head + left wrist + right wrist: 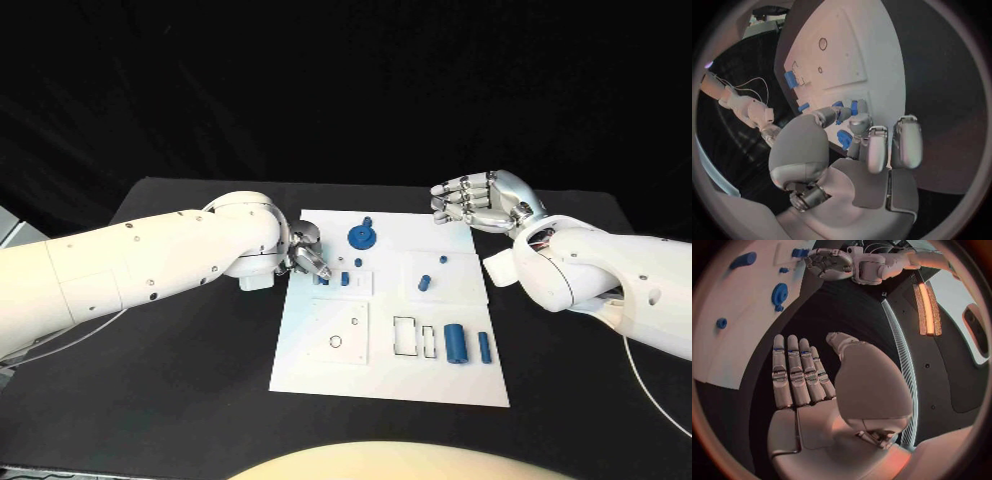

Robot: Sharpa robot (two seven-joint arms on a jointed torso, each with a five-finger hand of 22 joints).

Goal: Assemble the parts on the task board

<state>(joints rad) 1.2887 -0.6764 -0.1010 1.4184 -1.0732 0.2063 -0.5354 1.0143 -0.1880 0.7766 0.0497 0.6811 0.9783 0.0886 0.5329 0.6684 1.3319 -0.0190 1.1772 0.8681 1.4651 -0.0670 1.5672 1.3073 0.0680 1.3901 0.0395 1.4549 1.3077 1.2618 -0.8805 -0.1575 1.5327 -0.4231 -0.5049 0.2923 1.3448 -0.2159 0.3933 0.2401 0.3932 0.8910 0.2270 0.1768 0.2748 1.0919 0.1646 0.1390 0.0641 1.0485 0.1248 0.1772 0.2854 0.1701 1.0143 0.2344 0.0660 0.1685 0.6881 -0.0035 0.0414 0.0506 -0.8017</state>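
The left hand (303, 255) reaches over the left edge of the board (325, 360), a flat white plate lying on the black desk (173, 400). Its silver fingers (837, 116) are curled close around a small blue part (845, 138) near the board's upper left; in the left wrist view that part sits right between the fingertips, and it seems pinched, though the grip itself is half hidden. Two more small blue pegs (346, 279) stand just right of the fingers, one in a raised white block, the other behind it.

Further right, near the board's far edge, lies a round blue disc (362, 237) with a little knob on its rim, flat and smooth like moulded plastic. Right of centre sit a short blue stub (426, 283) and a tiny blue dot (441, 259). Toward the near edge are outlined cut-outs, a square with a round hole and two slim rectangles (418, 340), and beside them two upright-lying blue cylinders (454, 343), one thicker than the other, side by side and apart.

The right hand (483, 200) hovers off the board's far right corner, above the desk, well apart from every part. Its fingers (795, 375) lie straight and close together, the thumb out to the side, holding nothing.
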